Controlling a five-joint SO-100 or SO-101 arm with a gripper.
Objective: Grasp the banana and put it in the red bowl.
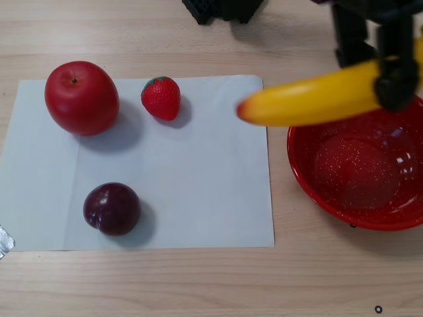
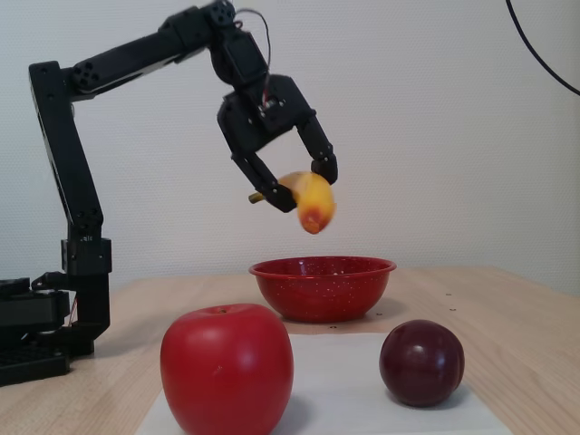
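Fixed view, wooden table (image 2: 526, 317), white wall (image 2: 453, 136), jaws clamping banana (image 2: 311, 201)

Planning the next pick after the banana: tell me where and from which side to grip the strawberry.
Grip the strawberry across its broad upper body just below the green cap, coming straight down from above. It sits alone on the white paper, clear of the apple and plum, and it narrows toward the tip, where fingers would likely slip off.

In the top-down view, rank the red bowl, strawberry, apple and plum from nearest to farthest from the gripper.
The gripper is at upper right.
1. Red bowl, just beneath it.
2. Strawberry, top middle of the paper.
3. Plum, lower left.
4. Apple, upper left.
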